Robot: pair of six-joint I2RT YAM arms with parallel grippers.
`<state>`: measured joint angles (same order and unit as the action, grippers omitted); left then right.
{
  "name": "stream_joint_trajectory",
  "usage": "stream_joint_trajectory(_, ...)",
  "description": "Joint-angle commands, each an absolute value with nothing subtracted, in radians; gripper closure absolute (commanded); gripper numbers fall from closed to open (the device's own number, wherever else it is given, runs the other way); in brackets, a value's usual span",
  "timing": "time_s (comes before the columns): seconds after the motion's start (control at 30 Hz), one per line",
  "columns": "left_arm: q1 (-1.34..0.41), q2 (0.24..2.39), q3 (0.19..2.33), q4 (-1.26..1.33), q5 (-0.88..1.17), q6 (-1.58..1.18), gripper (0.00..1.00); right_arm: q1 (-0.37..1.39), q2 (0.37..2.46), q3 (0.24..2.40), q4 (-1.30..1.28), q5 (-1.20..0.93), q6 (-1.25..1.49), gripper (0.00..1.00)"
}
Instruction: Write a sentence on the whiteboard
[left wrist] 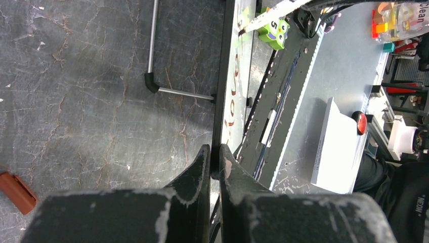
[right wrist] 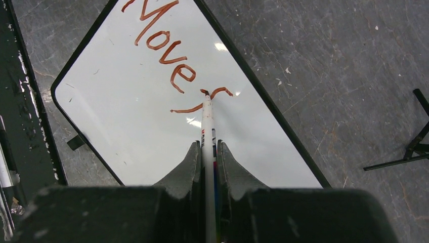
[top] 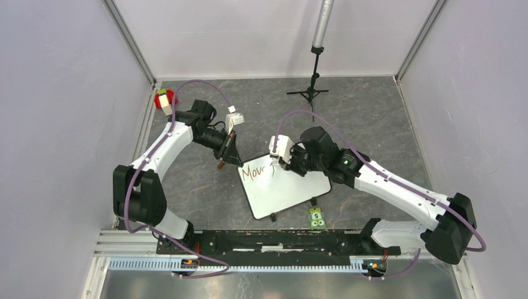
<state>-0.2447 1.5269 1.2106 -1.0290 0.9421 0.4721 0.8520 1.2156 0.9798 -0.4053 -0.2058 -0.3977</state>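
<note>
The whiteboard (top: 292,190) lies tilted on the dark table between the arms. My left gripper (top: 231,156) is shut on its black rim at the far left corner; in the left wrist view the board (left wrist: 239,76) shows edge-on between my closed fingers (left wrist: 201,164). My right gripper (right wrist: 208,148) is shut on a white marker (right wrist: 207,126), held over the board (right wrist: 126,111) with its tip against the surface. The sentence (right wrist: 161,44) reads "Move" in reddish-brown, followed by a partial stroke at the marker tip. It also shows in the top view (top: 256,170).
A green owl block (top: 317,218) sits near the board's front right corner. A brown marker cap (left wrist: 17,192) lies on the table by the left gripper. A black tripod stand (top: 309,92) is at the back. A red, green and white object (top: 163,99) sits back left.
</note>
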Motion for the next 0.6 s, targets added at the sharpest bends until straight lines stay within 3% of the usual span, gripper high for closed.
stream_joint_trajectory(0.0, -0.261, 1.532, 1.225, -1.035, 0.926, 0.506, 0.97, 0.815, 1.19, 0.962, -0.393, -0.153, -0.417, 1.0)
stream_joint_trajectory(0.57, -0.261, 1.525, 1.226, -1.033, 0.922, 0.502, 0.98, 0.798, 1.141, 0.979, -0.422, -0.246, -0.407, 1.0)
